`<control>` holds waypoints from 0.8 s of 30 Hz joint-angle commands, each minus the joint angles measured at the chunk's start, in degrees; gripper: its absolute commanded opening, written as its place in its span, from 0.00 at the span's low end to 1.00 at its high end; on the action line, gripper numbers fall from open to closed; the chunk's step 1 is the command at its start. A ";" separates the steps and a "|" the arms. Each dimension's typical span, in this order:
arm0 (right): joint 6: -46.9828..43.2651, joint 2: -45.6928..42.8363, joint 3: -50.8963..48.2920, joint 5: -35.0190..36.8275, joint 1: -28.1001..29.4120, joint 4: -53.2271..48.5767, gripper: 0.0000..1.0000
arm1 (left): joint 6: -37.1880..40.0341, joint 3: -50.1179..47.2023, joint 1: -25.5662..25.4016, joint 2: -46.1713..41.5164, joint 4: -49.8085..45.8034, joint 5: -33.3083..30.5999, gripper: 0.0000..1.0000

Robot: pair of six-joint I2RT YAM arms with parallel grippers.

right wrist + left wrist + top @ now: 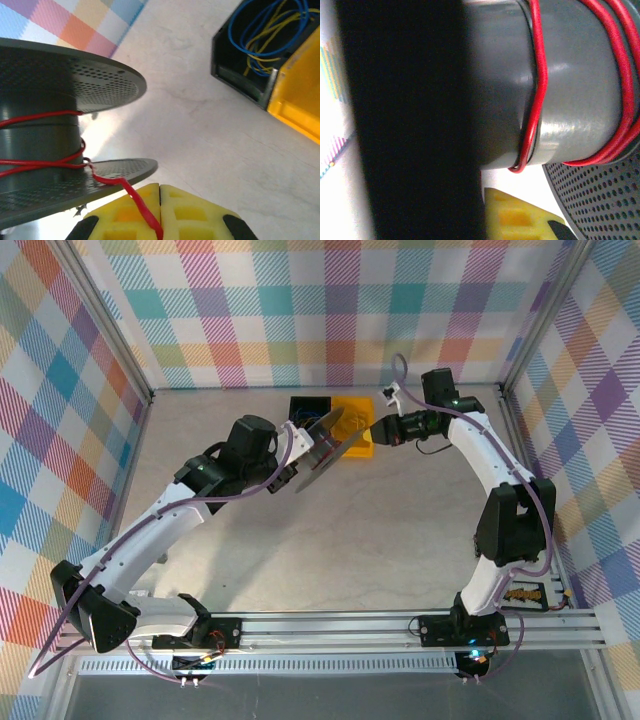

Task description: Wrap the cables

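Observation:
A grey spool [322, 445] with perforated flanges is held off the table, with my left gripper [292, 455] shut on it. In the left wrist view the red cable [540, 85] runs in a few loops around the spool's smooth core [575, 100]. My right gripper [160, 186] is just beside the spool [40, 145], its yellow fingers closed together. The red cable [134, 196] comes off the core, crosses the lower flange and is pinched between those fingers. Thin blue and yellow cables [260, 30] lie tangled in a black bin [240, 85].
A yellow bin [300, 100] stands against the black bin [308, 408] at the back middle of the table. The plaid enclosure walls stand behind and to both sides. Light table surface [380, 530] stretches out in front of the spool.

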 commanded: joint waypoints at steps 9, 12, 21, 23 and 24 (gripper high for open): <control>-17.59 -8.83 3.79 24.27 2.32 4.06 0.00 | 6.00 -3.95 -0.27 0.28 -19.06 -10.78 0.00; -21.88 -10.73 2.24 28.31 4.46 7.79 0.00 | 6.09 -4.02 -0.90 0.90 -19.49 -11.52 0.00; -30.47 -16.28 -4.13 36.47 8.55 20.21 0.00 | 6.44 -3.86 -2.83 1.94 -20.71 -12.88 0.00; -31.84 -17.37 -5.49 34.90 9.07 22.06 0.00 | 6.44 -3.77 -3.33 2.60 -20.85 -13.23 0.00; -32.66 -17.88 -6.13 34.33 9.26 22.78 0.00 | 6.44 -3.85 -3.48 2.80 -20.72 -13.24 0.00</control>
